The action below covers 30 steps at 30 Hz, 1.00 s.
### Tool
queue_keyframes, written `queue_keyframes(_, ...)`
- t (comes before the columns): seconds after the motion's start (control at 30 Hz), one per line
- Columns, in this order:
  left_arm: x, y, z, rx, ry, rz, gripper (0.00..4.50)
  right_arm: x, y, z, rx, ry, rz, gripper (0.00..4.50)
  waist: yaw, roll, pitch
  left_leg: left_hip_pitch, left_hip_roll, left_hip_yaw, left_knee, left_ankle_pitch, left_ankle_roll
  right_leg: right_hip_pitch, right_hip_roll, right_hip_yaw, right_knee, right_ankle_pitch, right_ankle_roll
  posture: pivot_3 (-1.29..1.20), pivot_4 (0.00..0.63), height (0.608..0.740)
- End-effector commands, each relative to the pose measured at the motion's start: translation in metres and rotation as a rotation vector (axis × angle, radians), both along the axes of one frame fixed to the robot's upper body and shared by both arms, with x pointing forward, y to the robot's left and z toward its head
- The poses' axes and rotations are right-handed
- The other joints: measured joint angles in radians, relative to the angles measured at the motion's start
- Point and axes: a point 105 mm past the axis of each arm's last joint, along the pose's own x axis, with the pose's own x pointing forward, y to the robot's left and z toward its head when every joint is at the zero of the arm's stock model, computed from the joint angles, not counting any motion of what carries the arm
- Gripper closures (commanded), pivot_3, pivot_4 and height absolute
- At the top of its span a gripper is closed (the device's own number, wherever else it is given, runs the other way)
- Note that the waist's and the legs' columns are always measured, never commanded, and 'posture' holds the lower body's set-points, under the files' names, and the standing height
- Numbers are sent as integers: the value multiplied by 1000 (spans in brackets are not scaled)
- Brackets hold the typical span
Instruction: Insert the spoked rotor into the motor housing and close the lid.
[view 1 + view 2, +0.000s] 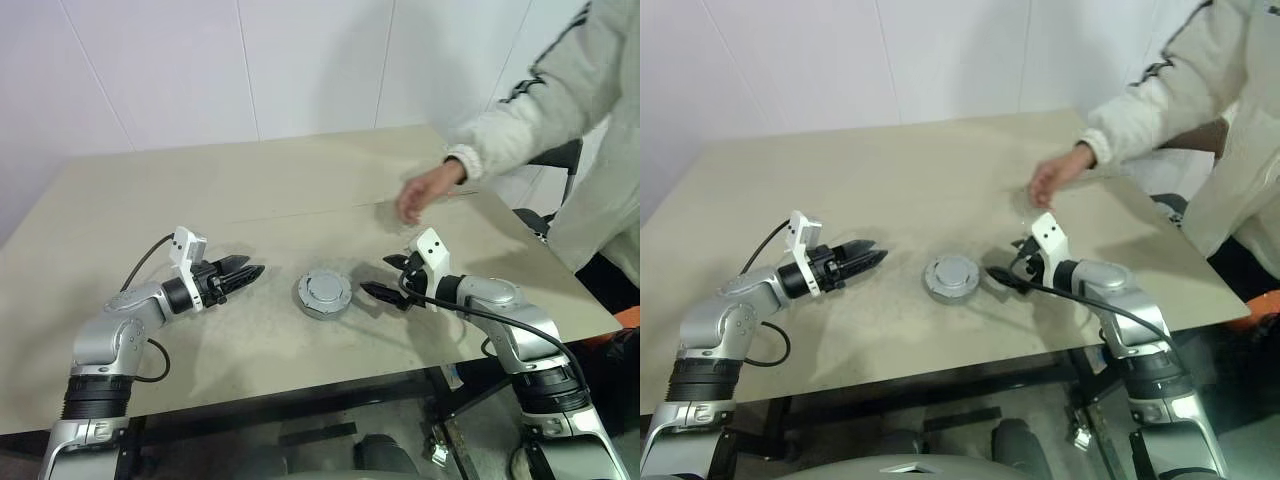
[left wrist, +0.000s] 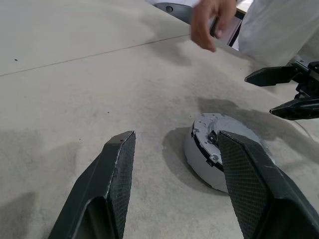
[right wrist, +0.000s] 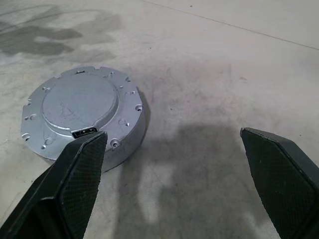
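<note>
Metal, stiff and probably heavy, the motor housing [image 1: 323, 294] is sitting mid-desk [image 1: 150, 190] with its lid [image 3: 79, 102] seated. We are flanking it, left gripper [image 1: 241, 273] and right gripper [image 1: 388, 279] both open, empty. Its smooth rim looks the best hold.

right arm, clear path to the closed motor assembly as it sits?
Probably yes. The right gripper has its jaws open beside the grey motor assembly, bare table between them; the person's hand hovers farther back.
</note>
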Motion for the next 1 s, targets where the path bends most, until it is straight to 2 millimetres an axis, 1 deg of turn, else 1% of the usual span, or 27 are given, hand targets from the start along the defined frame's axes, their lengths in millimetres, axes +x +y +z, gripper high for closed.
queue_keyframes(0.03,1,2,13,1,-51,-2,1712,3,1,10,10,-45,1,27,0,0,0,0,0,0,0,0,0,0,0,0,0,0,0,0,0,740)
queue_keyframes(0.2,1,2,13,2,-51,-1,1712,5,-1,8,3,-46,-15,27,0,0,0,0,0,0,0,0,0,0,0,0,0,0,0,0,0,740)
queue_keyframes(1.0,2,3,11,4,-56,4,1712,5,5,6,6,-49,-5,27,0,0,0,0,0,0,0,0,0,0,0,0,0,0,0,0,0,740)
